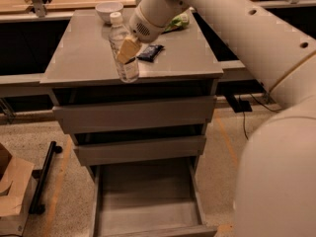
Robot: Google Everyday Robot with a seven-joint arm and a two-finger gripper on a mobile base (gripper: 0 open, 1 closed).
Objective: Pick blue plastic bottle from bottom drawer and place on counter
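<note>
My gripper (pixel 127 49) is shut on the blue plastic bottle (pixel 123 51), a clear bottle with a white cap. It holds the bottle nearly upright, just above the front left part of the grey counter (pixel 79 58). The bottle's base hangs near the counter's front edge. The bottom drawer (pixel 148 201) stands pulled open below, its grey floor bare. My white arm reaches in from the right and fills the right side of the view.
A white bowl (pixel 109 10), a dark packet (pixel 150 52) and a green bag (pixel 177 21) lie on the counter. Two shut grey drawer fronts (pixel 136 115) sit above the open drawer. A cardboard box (pixel 12 189) and a black bar (pixel 44 174) are on the floor at left.
</note>
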